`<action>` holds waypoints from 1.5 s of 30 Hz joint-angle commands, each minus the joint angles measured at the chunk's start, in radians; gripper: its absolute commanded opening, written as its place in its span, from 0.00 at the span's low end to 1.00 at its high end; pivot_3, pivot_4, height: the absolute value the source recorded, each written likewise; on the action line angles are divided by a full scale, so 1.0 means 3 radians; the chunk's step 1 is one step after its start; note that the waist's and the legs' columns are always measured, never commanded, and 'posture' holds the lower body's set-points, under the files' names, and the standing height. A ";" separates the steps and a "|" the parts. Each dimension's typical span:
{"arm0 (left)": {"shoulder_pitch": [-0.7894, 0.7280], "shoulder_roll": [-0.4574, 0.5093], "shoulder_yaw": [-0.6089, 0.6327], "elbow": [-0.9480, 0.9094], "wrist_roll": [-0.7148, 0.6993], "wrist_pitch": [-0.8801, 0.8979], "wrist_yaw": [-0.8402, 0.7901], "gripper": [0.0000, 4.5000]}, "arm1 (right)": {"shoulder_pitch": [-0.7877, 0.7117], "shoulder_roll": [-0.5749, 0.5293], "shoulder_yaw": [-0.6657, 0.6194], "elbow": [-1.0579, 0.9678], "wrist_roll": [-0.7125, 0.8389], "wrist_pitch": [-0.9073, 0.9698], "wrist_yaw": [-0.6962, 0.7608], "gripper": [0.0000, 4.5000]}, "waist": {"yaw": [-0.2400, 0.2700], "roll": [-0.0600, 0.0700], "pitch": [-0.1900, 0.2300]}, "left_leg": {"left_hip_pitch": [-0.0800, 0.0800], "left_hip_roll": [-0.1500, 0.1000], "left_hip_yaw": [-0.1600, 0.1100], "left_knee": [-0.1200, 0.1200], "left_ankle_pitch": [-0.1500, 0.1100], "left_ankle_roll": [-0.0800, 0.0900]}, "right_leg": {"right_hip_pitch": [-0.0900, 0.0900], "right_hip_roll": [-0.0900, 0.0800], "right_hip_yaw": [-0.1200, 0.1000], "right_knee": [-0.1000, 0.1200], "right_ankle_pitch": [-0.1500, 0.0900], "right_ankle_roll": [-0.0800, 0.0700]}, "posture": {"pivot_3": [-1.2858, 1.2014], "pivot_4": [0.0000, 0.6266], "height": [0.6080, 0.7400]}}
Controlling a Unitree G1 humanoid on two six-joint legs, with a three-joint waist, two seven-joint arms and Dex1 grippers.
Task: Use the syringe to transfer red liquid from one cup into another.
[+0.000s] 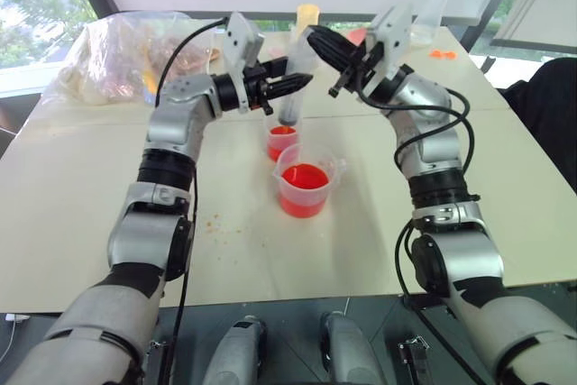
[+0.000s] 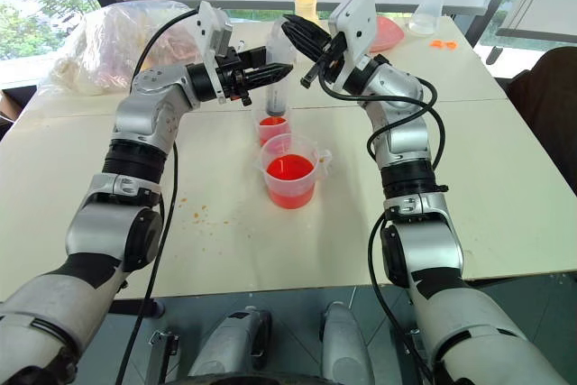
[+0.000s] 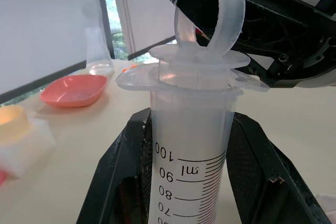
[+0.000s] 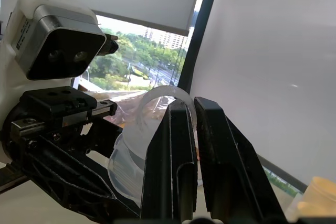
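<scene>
Syringe [image 1: 290,87] upright, tip down in small tumbler [image 1: 281,141] holding red liquid [image 1: 282,132], plunger pushed fully in. Wider beaker [image 1: 306,189] just beside tumbler, partly filled with red.

I've got a cream tabletop [image 1: 81,196] here. Near its centre sit two clear cups w/ red liquid: small tumbler [image 1: 281,141], and touching it on the near side a spouted measuring beaker [image 1: 306,188]. Far-left corner: crumpled plastic bag [image 1: 113,56]. Far edge: pink tray [image 3: 74,89], clear flask [image 2: 429,6], yellow-topped white container [image 2: 306,4]. Orange specks [image 1: 213,222] toward the near-left.
</scene>
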 commanded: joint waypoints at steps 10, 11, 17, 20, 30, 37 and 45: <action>-0.0155 0.0086 0.0280 -0.0383 -0.0304 0.0119 0.0234 0.32 | 0.0330 -0.0525 -0.0354 -0.0883 0.0271 0.0475 -0.0247 0.78 | 0.0020 0.0000 0.0000 | 0.0000 -0.0001 -0.0002 0.0001 0.0000 0.0001 | 0.0001 -0.0001 0.0000 0.0000 0.0000 0.0000 | 0.52 0.24 1.00; -0.0220 0.0106 0.0326 -0.0367 -0.0345 0.0232 0.0324 0.32 | 0.0356 -0.0603 -0.0401 -0.0953 0.0309 0.0536 -0.0247 0.78 | 0.0028 0.0000 0.0000 | 0.0000 -0.0001 -0.0002 0.0001 -0.0001 0.0001 | 0.0001 -0.0001 0.0000 0.0000 0.0000 0.0000 | 0.52 0.24 1.00; -0.0638 0.0660 0.0378 -0.0612 -0.0523 0.1812 0.0783 0.32 | 0.0873 -0.1304 -0.0306 -0.1918 0.0736 0.1315 0.0347 0.78 | -0.0008 0.0000 0.0001 | -0.0002 -0.0001 -0.0001 -0.0001 -0.0003 0.0005 | 0.0001 0.0002 0.0000 -0.0001 0.0000 0.0001 | 0.52 0.24 1.00; -0.0847 0.0864 0.0592 -0.0475 -0.0592 0.2663 0.1236 0.32 | 0.1147 -0.1581 -0.0233 -0.2411 0.1028 0.1680 0.0624 0.78 | -0.0054 0.0000 0.0001 | -0.0001 0.0001 -0.0001 -0.0002 -0.0004 0.0007 | 0.0001 0.0004 0.0000 0.0000 -0.0001 0.0001 | 0.52 0.24 1.00; 0.0174 0.1198 0.0547 -0.0835 -0.1766 0.4558 0.2445 0.32 | 0.1524 -0.1650 0.0287 -0.3065 0.1277 0.2008 0.0975 0.78 | -0.0056 -0.0001 0.0001 | 0.0017 0.0007 -0.0006 0.0007 -0.0002 0.0004 | 0.0015 0.0000 0.0002 0.0021 -0.0002 0.0002 | 0.52 0.24 1.00; 0.1090 0.0633 0.1076 -0.1072 -0.3369 0.4558 0.4532 0.32 | 0.1596 -0.1490 0.0448 -0.3070 0.1230 0.1990 0.0932 0.78 | 0.0047 -0.0010 -0.0001 | 0.0002 0.0002 -0.0008 0.0016 -0.0001 -0.0002 | -0.0004 -0.0010 0.0007 0.0033 -0.0001 0.0000 | 0.52 0.24 1.00; 0.1302 0.0353 0.1447 -0.1122 -0.4067 0.4470 0.5938 0.60 | 0.1727 -0.1458 0.0455 -0.3188 0.1246 0.2057 0.0811 0.79 | 0.0045 -0.0010 -0.0004 | 0.0006 -0.0002 -0.0007 0.0016 0.0000 -0.0005 | -0.0002 -0.0011 0.0008 0.0035 -0.0001 -0.0001 | 0.52 0.24 1.00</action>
